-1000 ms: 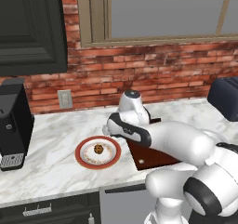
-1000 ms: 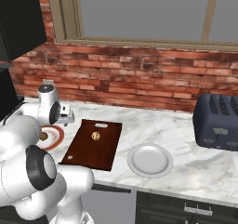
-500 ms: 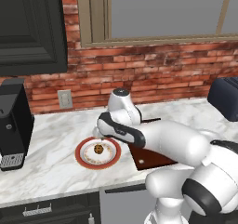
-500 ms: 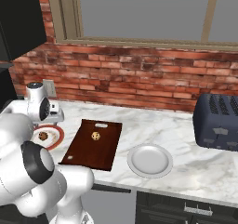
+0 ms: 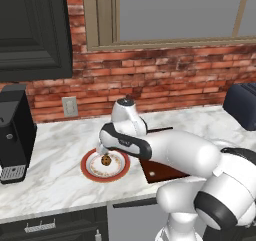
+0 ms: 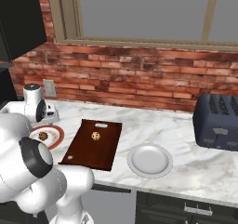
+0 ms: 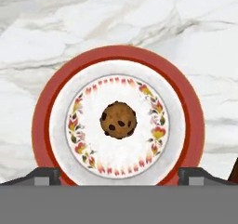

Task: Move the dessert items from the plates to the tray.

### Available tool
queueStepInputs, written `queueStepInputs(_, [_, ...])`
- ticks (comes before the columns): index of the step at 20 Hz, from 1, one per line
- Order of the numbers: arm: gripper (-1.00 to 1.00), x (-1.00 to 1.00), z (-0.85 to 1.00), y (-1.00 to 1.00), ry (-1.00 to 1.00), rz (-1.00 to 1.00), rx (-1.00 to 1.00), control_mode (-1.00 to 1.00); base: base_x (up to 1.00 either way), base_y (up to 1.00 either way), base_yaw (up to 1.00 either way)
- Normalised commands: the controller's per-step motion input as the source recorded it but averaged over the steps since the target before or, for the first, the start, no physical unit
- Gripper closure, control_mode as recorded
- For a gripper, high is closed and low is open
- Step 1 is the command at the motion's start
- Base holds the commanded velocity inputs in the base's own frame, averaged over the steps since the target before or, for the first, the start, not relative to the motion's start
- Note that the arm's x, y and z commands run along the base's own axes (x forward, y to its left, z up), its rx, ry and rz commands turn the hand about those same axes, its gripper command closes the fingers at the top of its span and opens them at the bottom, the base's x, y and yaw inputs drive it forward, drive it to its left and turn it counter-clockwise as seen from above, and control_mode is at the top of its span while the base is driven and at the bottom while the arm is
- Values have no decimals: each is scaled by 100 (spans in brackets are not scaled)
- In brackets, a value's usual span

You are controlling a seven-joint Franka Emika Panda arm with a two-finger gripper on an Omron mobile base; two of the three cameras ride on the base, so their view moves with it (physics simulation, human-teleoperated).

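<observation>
1. In the left base view, the white arm reaches left over the marble surface (image 5: 55, 150). The hand (image 5: 102, 150) hangs above a red-rimmed plate (image 5: 105, 165), and a cookie (image 5: 106, 160) lies at the plate's centre. From here it cannot be told how far the fingers are spread. The dark wooden tray (image 5: 162, 169) lies just right of the plate, mostly hidden behind the arm. A black coffee machine (image 5: 15, 132) stands at the far left, a dark toaster (image 5: 243, 105) at the far right, and a wall socket (image 5: 69, 106) sits in the brick wall.

2. In the right base view, the red-rimmed plate (image 6: 55, 134) with its cookie (image 6: 42, 136) lies at the left, partly behind the arm. The tray (image 6: 93, 145) is just beside it, slot handle toward the wall, with a second cookie (image 6: 95, 135) resting on its far half. A plain grey plate (image 6: 149, 160) lies right of the tray, near the front edge. The toaster (image 6: 218, 121) stands well apart at the right.

3. In the hand view, the hand (image 7: 119, 175) is spread wide, with its two dark fingertips (image 7: 44, 175) at either side of the plate (image 7: 44, 121), gripping nothing. The cookie (image 7: 119, 120) sits in the middle of the flowered ring, untouched.
</observation>
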Motion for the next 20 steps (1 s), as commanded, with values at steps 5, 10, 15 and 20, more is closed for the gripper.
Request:
queueStepInputs(5, [-100, 0, -16, 44, 4, 12, -4, -100, 0, 0, 0])
queueStepInputs(10, [-100, 1, -14, 15, 2, 7, -2, -100, 0, 0, 0])
queueStepInputs(15, [-100, 1, -1, -2, 0, 5, 0, -100, 0, 0, 0])
queueStepInputs(20, [-100, 0, -2, -12, 0, 0, -3, -100, 0, 0, 0])
